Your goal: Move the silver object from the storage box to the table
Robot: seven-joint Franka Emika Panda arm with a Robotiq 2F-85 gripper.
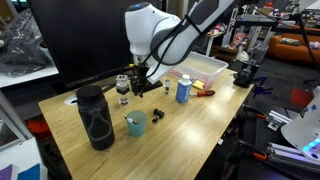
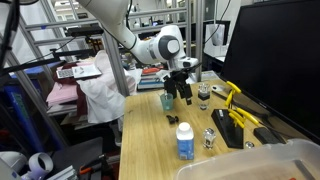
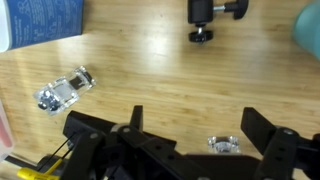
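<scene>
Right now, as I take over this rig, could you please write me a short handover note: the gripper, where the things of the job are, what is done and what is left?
Gripper: jaws wide open, holding nothing, well above the table.
Silver object: lies on the bare wood near the blue-labelled bottle, outside the storage box and not between the jaws.
Done: the silver object is out of the box and on the table, so the move looks complete.
Left: probably only to raise the arm clear. The inside of the box is hard to see, so check it.
</scene>
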